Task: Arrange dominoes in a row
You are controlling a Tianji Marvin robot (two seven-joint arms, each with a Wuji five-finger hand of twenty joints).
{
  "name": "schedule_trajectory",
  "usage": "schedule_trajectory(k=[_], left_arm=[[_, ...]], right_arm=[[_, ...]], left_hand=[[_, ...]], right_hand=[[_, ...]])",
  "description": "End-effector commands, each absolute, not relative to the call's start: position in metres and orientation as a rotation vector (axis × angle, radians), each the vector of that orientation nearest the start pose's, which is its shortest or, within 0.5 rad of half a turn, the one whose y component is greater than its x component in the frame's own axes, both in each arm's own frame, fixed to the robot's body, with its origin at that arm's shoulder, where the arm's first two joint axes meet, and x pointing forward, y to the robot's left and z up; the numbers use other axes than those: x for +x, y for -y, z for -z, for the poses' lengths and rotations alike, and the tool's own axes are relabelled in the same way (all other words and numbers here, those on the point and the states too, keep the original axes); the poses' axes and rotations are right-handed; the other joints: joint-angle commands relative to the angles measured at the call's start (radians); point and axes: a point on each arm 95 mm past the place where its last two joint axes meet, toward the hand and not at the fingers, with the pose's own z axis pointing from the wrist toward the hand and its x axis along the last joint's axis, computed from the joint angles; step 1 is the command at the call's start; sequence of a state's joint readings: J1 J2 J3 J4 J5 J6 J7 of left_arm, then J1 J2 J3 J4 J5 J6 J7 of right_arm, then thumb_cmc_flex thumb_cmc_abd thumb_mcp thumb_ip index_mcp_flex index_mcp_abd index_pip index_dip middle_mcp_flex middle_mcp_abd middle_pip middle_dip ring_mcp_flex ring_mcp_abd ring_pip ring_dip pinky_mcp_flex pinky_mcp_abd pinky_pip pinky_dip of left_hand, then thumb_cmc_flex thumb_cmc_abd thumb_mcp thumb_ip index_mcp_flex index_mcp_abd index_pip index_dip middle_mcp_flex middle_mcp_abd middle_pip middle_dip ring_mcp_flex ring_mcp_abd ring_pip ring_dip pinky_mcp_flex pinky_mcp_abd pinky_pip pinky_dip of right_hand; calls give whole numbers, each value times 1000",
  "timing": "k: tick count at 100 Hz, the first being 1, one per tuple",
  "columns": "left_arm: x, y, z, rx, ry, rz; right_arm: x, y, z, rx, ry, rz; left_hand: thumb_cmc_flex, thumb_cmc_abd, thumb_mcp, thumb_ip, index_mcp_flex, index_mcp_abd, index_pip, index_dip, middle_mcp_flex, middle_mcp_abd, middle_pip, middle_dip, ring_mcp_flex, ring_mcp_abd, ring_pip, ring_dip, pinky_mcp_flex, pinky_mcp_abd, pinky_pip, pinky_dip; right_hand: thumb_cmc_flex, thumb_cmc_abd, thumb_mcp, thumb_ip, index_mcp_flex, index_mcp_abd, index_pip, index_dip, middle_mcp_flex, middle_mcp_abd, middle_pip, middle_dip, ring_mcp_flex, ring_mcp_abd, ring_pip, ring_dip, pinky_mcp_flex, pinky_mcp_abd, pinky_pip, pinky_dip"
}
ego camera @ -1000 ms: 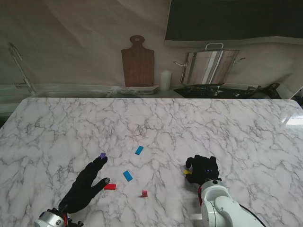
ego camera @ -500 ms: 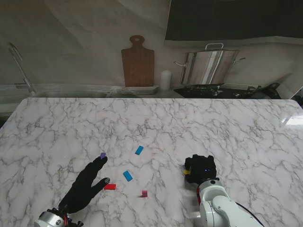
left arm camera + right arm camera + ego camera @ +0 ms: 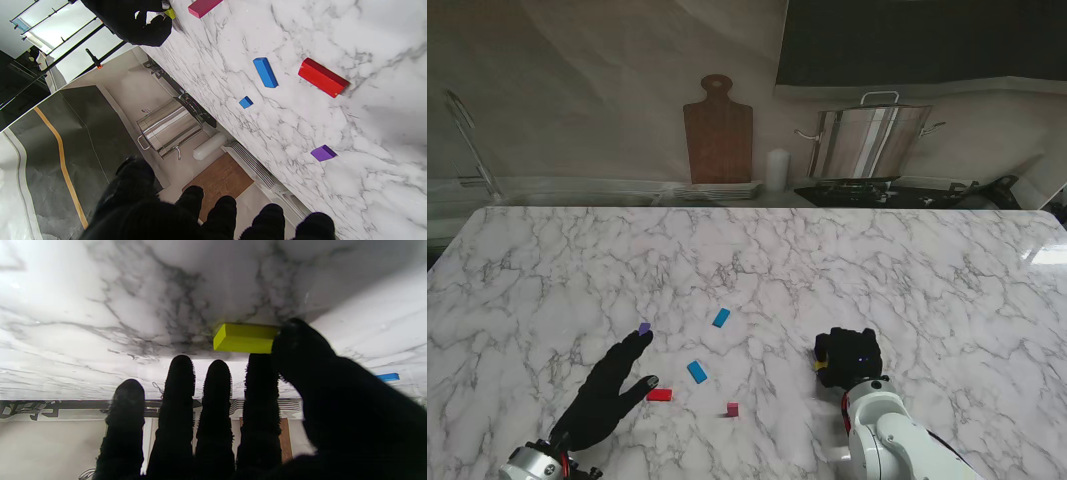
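The right hand [image 3: 848,357] pinches the small yellow rectangular domino [image 3: 245,337] against the white marble table [image 3: 907,270] (thumb and 1 finger touching it). The left hand [image 3: 607,392] hovers above the table, fingers spread and holding nothing, beside the red rectangular domino [image 3: 659,395].

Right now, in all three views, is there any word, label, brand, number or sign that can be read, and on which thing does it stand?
None can be read.
The dominoes, such as the yellow domino and the red domino, show plain coloured faces without pips or numbers.
The steel stockpot and the wooden cutting board show no brand or label.
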State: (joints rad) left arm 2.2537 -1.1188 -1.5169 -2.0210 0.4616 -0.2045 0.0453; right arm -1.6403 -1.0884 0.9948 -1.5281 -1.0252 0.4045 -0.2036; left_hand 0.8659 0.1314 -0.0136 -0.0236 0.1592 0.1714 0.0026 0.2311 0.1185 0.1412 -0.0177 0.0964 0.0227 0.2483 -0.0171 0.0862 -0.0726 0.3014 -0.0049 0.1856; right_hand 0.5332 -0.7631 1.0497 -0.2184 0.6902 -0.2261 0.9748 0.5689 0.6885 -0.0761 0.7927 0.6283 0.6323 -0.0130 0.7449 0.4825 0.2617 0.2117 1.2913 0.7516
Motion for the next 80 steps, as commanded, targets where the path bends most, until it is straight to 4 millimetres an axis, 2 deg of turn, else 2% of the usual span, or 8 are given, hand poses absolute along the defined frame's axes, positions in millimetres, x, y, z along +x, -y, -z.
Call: schedule_trajectory(k=[1, 18, 37, 47, 52, 68, 80], left_arm=[[227, -23, 328, -1844, -1153, 1897], [227, -23, 328, -1843, -1153, 1898], [227, -24, 328, -1844, -1152, 1898], [227, -24, 327, -1844, -1152, 1899], [227, -24, 327, -1844, -1151, 1899], [227, -24, 327, -1844, -1151, 1899], [227, -24, 328, -1843, -1153, 1899]], right_arm=[[340, -17, 411, 1321, -1428, -1155], [340, -18, 411, 1321, -1424, -1173], [341, -18, 411, 1319, -1424, -1188], [341, -18, 411, 1317, -1423, -1195], [341, -18, 411, 1316, -1424, -1197], [341, -19, 412, 1314, -1430, -1202], [340, -19, 412, 1309, -1434, -1206]], left_hand=[[22, 15, -10, 22, -27, 6, -19, 10, -29, -22, -7, -3, -22, -26, -5, -8, 1, -20, 3, 14], [20, 16, -10, 22, -27, 10, -22, 2, -30, -20, -8, -5, -22, -26, -5, -9, 1, -21, 3, 14], [19, 16, -10, 22, -26, 12, -23, -7, -30, -20, -8, -7, -22, -26, -5, -9, 1, -21, 3, 14], [18, 16, -10, 22, -27, 11, -23, -11, -30, -21, -7, -7, -22, -26, -5, -9, 1, -21, 3, 14], [18, 15, -10, 22, -26, 11, -22, -13, -30, -21, -7, -7, -22, -26, -5, -9, 1, -21, 3, 14], [17, 15, -10, 22, -26, 11, -22, -16, -30, -20, -7, -7, -22, -26, -5, -8, 1, -21, 3, 14], [18, 15, -9, 22, -27, 11, -23, -20, -30, -21, -7, -7, -22, -26, -5, -8, 1, -20, 3, 14]], right_hand=[[72, -61, 12, -6, 0, -46, 74, 45, 36, 5, -49, -28, 42, -4, -33, -24, 2, 6, 8, 5], [88, -65, 31, -6, -28, -74, 98, 104, 176, 21, -164, -122, 159, 8, -120, -58, 49, 38, -24, -21], [111, -75, 51, -5, -15, -127, 104, 138, 312, 5, -238, -145, 240, -5, -138, -54, 90, 45, -23, -31], [125, -80, 62, -5, -9, -162, 111, 164, 366, -11, -247, -126, 265, -14, -116, -40, 101, 48, -16, -33], [132, -85, 70, -7, -12, -169, 97, 190, 395, -25, -263, -86, 269, -21, -98, -28, 105, 45, -11, -37], [141, -99, 72, -9, -48, -176, 75, 217, 385, -54, -181, 0, 253, -32, -57, -10, 98, 37, -6, -40], [143, -103, 72, -11, -74, -170, 54, 215, 357, -57, -147, 21, 231, -33, -44, -6, 86, 32, -7, -40]])
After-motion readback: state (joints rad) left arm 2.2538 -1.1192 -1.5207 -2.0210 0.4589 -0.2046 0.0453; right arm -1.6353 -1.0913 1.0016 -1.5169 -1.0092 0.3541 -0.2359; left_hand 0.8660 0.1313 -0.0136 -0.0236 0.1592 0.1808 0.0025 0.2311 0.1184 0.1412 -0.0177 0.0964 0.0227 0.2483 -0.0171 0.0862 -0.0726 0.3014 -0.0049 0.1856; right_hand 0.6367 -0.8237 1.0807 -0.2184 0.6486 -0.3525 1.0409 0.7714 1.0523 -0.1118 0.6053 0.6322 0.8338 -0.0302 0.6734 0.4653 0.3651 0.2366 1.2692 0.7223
